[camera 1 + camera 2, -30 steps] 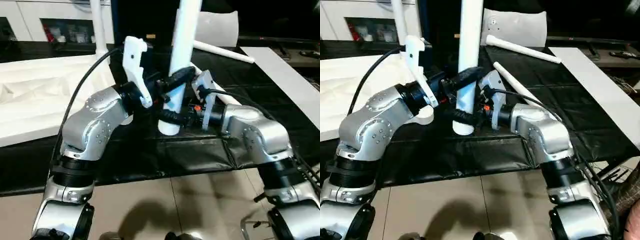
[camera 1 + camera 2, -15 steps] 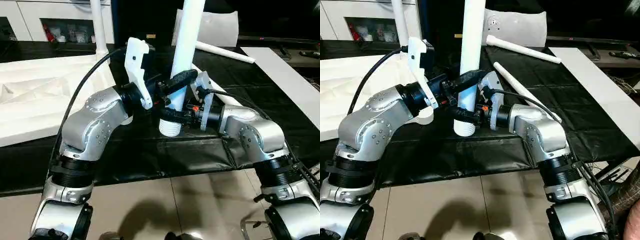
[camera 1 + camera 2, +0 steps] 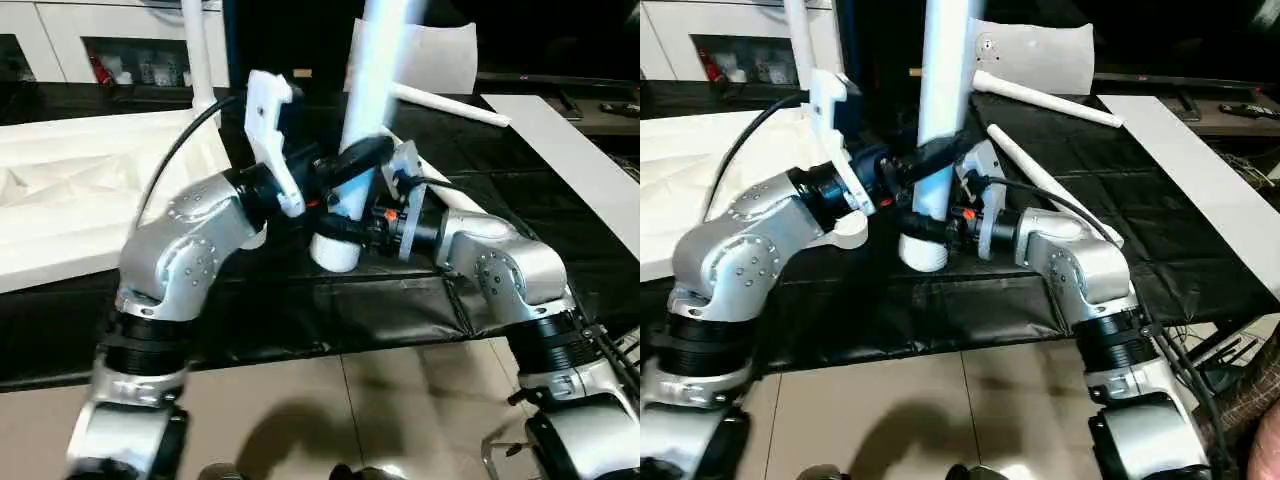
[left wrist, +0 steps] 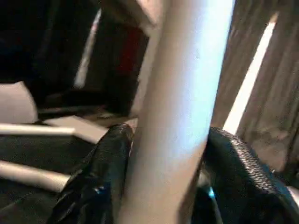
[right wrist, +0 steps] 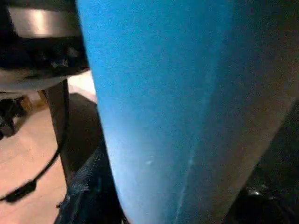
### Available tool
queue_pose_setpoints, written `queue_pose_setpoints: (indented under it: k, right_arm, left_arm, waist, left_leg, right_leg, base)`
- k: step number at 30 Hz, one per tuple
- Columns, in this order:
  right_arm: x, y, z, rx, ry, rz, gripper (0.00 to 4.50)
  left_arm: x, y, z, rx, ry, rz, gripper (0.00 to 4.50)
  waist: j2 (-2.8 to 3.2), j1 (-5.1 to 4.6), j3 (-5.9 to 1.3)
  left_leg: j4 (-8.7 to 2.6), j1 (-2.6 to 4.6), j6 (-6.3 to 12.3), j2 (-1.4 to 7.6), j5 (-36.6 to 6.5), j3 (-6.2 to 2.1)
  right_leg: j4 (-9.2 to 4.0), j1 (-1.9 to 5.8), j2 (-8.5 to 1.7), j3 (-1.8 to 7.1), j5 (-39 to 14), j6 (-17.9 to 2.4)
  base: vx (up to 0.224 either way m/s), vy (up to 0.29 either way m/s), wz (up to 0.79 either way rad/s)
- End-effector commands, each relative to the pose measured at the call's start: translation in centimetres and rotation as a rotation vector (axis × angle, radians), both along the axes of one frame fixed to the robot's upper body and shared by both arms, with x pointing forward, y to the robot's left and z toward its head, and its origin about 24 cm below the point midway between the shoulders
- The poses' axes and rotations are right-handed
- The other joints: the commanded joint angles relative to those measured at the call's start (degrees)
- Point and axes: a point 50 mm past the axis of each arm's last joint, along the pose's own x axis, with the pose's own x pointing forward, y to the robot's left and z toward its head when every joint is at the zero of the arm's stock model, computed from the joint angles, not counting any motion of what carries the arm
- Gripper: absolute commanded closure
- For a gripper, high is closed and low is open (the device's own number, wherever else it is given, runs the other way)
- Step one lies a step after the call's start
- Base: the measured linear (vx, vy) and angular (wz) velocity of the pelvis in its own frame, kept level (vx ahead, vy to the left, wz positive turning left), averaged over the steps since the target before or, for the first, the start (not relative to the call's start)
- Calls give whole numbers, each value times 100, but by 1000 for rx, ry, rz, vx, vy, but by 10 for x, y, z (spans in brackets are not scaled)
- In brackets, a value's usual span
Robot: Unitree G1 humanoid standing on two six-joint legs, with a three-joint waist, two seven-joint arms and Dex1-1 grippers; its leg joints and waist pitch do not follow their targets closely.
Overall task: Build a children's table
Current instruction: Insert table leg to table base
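No text, label, brand, number or sign could be read anywhere in these pictures.

The upright leg (image 3: 372,110) runs off the top edge of both eye views, so its upper end is unseen. The left gripper (image 3: 340,165) and right gripper (image 3: 335,228) cross its lower part, hiding the fingers behind it. The tabletop (image 3: 70,200) is cut by the picture's left edge. Items in the cabinet (image 3: 130,60) are too small to identify.
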Motion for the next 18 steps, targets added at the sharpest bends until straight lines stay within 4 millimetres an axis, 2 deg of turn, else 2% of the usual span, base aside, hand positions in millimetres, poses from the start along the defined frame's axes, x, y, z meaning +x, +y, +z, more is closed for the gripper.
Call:
queue_pose_setpoints:
  k: [1, 3, 6, 8, 10, 11, 16, 18]
  right_arm:
    - [5, -6, -11, -30, 55, -66, 257]
    - [5, -4, -12, -27, 57, -71, 257]
    - [5, -3, -13, -24, 58, -76, 257]
    - [6, -2, -13, -20, 54, -87, 257]
    - [8, -4, -14, -7, 49, -120, 257]
    - [9, -5, -15, -5, 48, -137, 257]
    - [9, -16, -22, 16, 48, -243, 257]
    - [6, -21, -24, 17, 32, -281, 257]
  left_arm:
    - [-28, -22, 26, -106, -98, -200, 152]
    - [-30, -25, 27, -119, -88, -213, 146]
    - [-26, -23, 26, -115, -92, -172, 112]
    - [-22, -20, 28, -140, -87, -139, 105]
    - [-18, -11, 34, -200, -79, -94, 90]
    - [-17, -7, 37, -224, -79, -81, 65]
    - [-13, 17, 44, -316, -66, -11, 59]
    - [-11, 24, 40, -289, -60, 33, 59]
  waist:
    - [14, -11, -485]
    - [10, -10, -475]
    - [7, -21, -462]
    - [15, -22, -462]
    - [16, -18, -463]
    - [15, -21, -469]
    - [19, -19, -461]
    - [71, -28, -454]
  left_leg:
    - [-347, -74, 244, 17, 51, 73]
    - [-351, -65, 263, 8, -9, 79]
    - [-357, -56, 296, -10, -73, 77]
    - [-357, -63, 278, -12, -68, 74]
    - [-352, -65, 251, -17, -87, 77]
    - [-352, -65, 239, -12, -73, 71]
    - [-355, -75, 216, -3, -5, 64]
    - [-356, -67, 228, -7, 7, 61]
  right_leg:
    - [-329, 481, -471, 429, -1630, -159]
    - [-359, 471, -461, 422, -1728, -125]
    - [-400, 463, -435, 407, -1934, 64]
    - [-413, 462, -438, 403, -1978, 120]
    - [-416, 464, -440, 398, -1997, 141]
    - [-405, 465, -438, 398, -1952, 121]
    - [-355, 471, -434, 408, -1655, 19]
    - [-361, 463, -421, 405, -1603, 62]
  base:
    - [0, 0, 0]
    - [0, 0, 0]
    - [0, 0, 0]
    - [0, 0, 0]
    - [0, 0, 0]
    - [0, 0, 0]
    - [0, 0, 0]
    - [0, 0, 0]
